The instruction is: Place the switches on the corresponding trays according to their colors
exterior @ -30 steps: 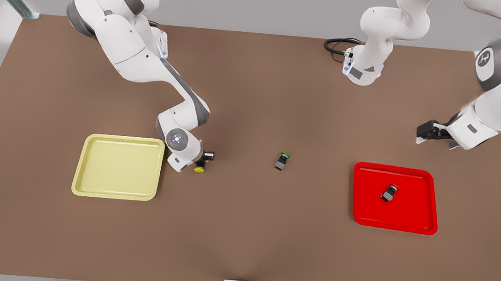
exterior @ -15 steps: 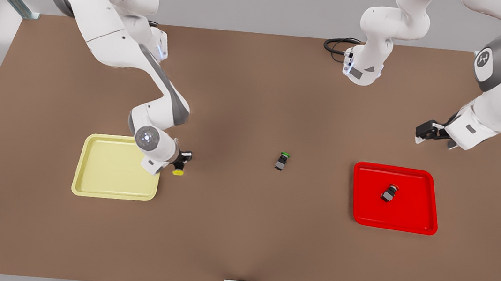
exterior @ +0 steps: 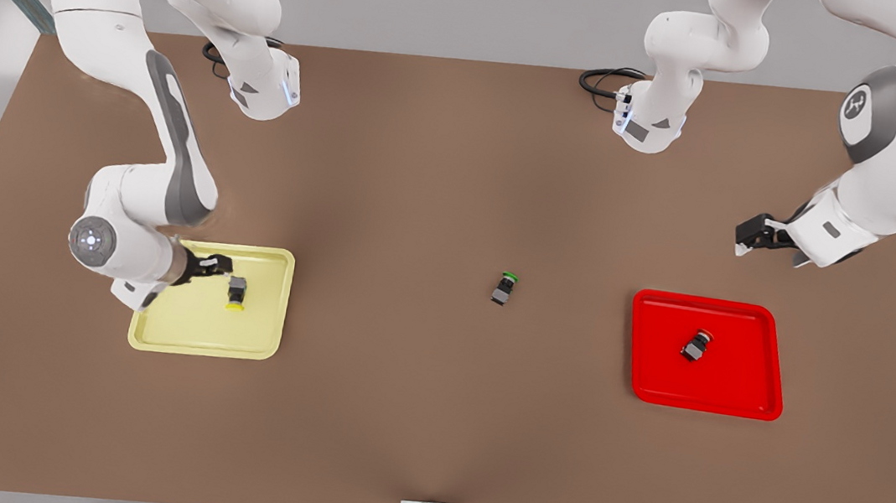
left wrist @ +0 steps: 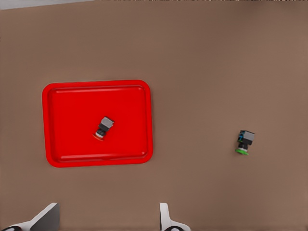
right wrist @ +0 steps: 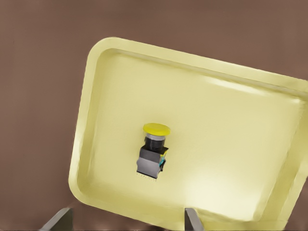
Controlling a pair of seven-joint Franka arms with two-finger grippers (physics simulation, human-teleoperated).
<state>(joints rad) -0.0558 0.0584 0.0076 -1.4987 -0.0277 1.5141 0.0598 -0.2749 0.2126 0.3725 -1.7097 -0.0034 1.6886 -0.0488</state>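
**A:** so where are we at? We see the yellow switch (exterior: 236, 293) lying inside the yellow tray (exterior: 178, 322), toward the side of it nearer the table's middle. In the right wrist view it's on its side on the tray floor (right wrist: 231, 144), yellow cap (right wrist: 156, 129) at one end and the grey body at the other (right wrist: 150, 161).

**B:** yep, and nothing's pinching it. The right gripper (exterior: 212, 265) sits over that tray, just beside the switch, and its fingers (right wrist: 191, 219) are spread wide with the switch lying loose between and beyond them, not touching either one.

**A:** and the red one?

**B:** the red switch (exterior: 696, 345) is on the red tray (exterior: 743, 399), roughly in the middle, tilted on its side. The left wrist view shows it too (left wrist: 103, 128), well inside the rim (left wrist: 48, 125).

**A:** so the left gripper (exterior: 754, 234) is the one at the front view's right, off past the tray's far corner above bare table (exterior: 429, 418)?

**B:** right, that arm waits there. Its two fingertips (left wrist: 164, 219) stand well apart, holding nothing.

**A:** we also spot the green switch (exterior: 504, 288) lying on the table between the two trays, apart from both. It shows in the left wrist view as well (left wrist: 245, 142).
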